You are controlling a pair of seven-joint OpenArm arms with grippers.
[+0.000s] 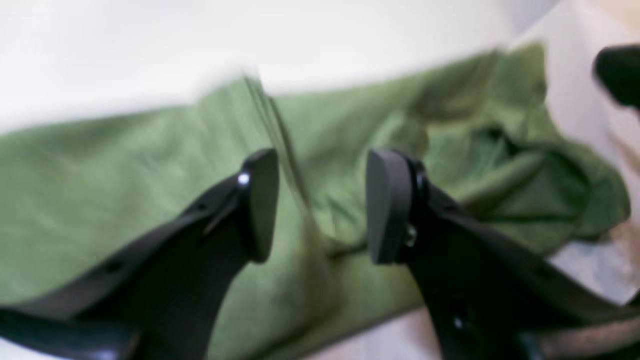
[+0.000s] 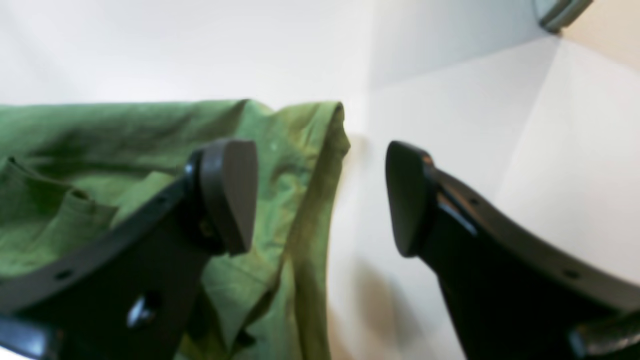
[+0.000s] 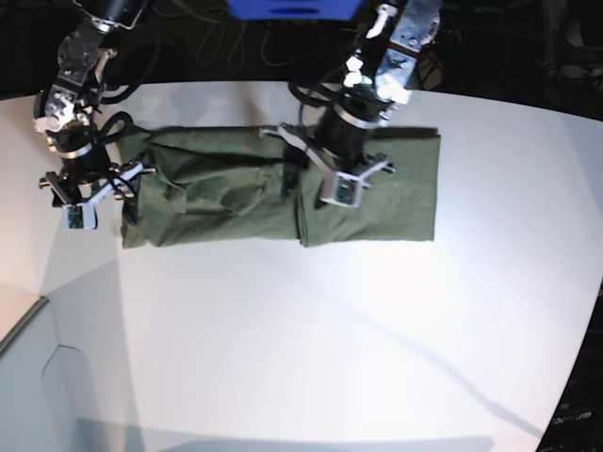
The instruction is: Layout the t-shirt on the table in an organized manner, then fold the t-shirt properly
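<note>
The olive-green t-shirt lies on the white table as a long horizontal band, rumpled at its left end. My left gripper hovers open over the band's middle. In the left wrist view it stands above the t-shirt, with a raised crease between the jaws. My right gripper is open at the shirt's left end. In the right wrist view it straddles the t-shirt's edge, one finger over cloth and one over the bare table.
A blue object and dark cables sit behind the table's far edge. The table's edge drops off at the lower left. The other arm's black gripper shows at the upper right of the left wrist view.
</note>
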